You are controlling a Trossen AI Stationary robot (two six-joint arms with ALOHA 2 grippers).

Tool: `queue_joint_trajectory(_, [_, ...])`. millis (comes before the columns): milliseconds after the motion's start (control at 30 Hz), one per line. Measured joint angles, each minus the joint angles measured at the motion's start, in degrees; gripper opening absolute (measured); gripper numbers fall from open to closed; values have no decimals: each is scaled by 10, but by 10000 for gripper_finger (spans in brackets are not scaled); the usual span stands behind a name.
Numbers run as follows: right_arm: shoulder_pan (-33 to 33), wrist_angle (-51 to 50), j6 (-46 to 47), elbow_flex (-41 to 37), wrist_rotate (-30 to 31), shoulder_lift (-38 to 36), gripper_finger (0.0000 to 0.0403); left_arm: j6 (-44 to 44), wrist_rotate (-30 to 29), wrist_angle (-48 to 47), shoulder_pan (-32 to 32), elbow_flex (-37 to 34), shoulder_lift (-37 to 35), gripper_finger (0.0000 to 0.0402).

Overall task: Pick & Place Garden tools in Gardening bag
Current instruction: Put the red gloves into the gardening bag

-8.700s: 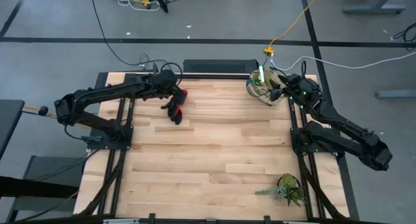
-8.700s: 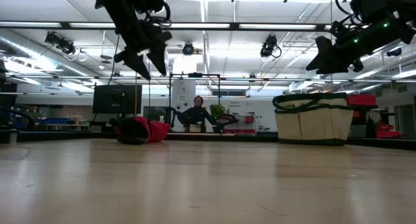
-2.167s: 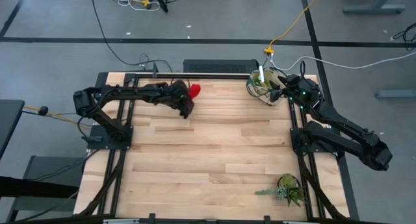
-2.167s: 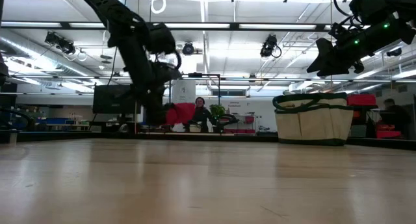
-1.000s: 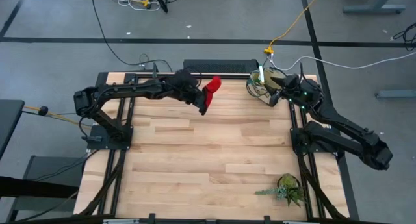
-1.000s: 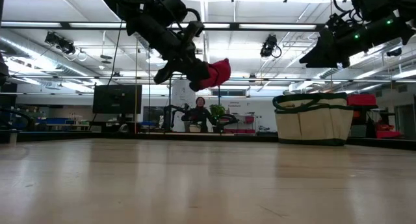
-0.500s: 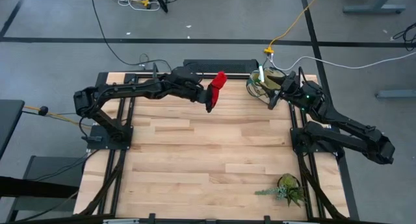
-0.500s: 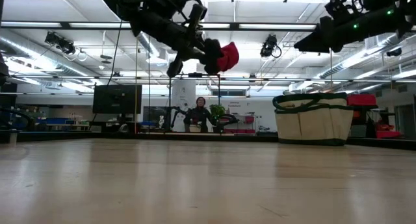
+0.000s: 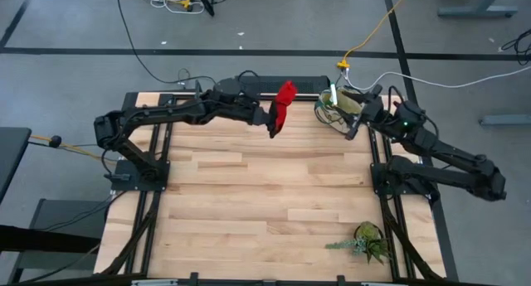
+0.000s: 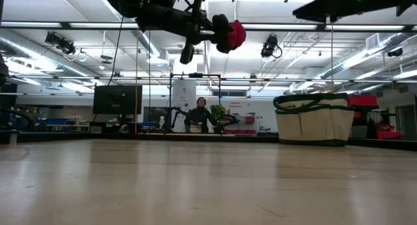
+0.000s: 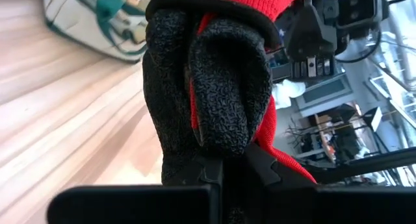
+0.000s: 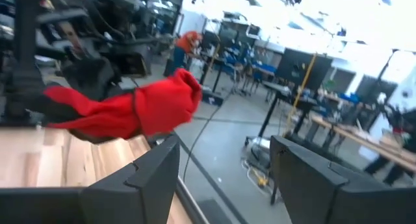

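Pale wooden desk (image 9: 265, 195) in a bright workshop; my left jaws pinch red-and-black gloves (image 9: 283, 104) aloft; right jaws spread.

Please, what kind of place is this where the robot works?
Probably a robotics lab or workshop hall. The wooden table stands on a grey concrete floor crossed by loose cables. The low view shows ceiling strip lights, other benches and a person seated in the background.
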Motion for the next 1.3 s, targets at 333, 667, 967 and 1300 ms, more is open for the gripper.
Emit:
queue_joint_trajectory(333, [60,-5,-52,44,57,14,242,13,15,-6,2,46,0,24])
queue_joint_trajectory(667, [104,-16,-69,103,84,77,242,16,20,-8,2,49,0,25])
queue_joint_trajectory(967, [153,-32,-115,154,127,129,242,23,19,-11,2,49,0,26])
queue_joint_trajectory(1300, [219,-37,-196,172,186,157,242,28,19,-16,2,49,0,26])
